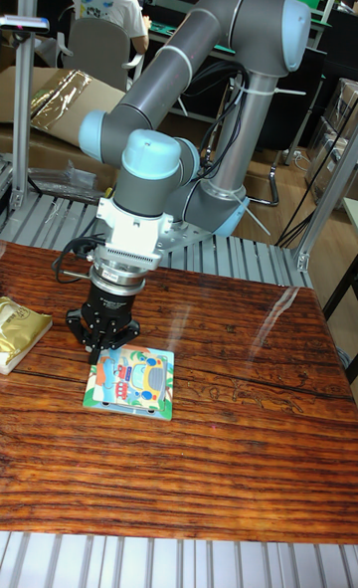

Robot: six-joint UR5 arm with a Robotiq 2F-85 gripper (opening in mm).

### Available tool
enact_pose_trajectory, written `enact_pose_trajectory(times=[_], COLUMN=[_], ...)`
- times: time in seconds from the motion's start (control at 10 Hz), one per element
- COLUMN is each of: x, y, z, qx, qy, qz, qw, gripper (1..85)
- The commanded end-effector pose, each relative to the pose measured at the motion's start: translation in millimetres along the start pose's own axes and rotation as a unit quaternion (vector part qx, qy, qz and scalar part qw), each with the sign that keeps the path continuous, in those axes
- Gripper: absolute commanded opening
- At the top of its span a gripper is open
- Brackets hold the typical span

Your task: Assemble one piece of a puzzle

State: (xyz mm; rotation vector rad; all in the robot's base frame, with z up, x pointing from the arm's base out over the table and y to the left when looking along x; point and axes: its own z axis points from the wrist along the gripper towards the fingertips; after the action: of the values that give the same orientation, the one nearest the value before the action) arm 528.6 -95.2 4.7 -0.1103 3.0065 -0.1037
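A square puzzle board [130, 382] with a colourful cartoon car picture lies flat on the wooden table [229, 449]. My gripper [102, 351] points straight down at the board's far left corner, its black fingers low over or touching that corner. Whether a puzzle piece sits between the fingers is hidden by the gripper body. I cannot see the gap between the fingers clearly.
A gold foil packet [18, 331] lies at the table's left edge. Metal slats run behind and in front of the table. A person [104, 1] sits at a desk far behind. A metal frame post [330, 190] stands at the right.
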Motion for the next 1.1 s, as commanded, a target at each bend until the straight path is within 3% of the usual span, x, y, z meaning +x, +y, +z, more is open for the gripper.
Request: enact_pose_trajectory(times=[0.0,1.0], x=[0.8,10.6], y=[2.7,6.2], z=[-1.1,-3.6], qx=[-0.001,0.001], qy=[0.001,0.012], qz=[0.009,0.020], qw=[1.0000,0.9997], gripper=[1.3,1.3])
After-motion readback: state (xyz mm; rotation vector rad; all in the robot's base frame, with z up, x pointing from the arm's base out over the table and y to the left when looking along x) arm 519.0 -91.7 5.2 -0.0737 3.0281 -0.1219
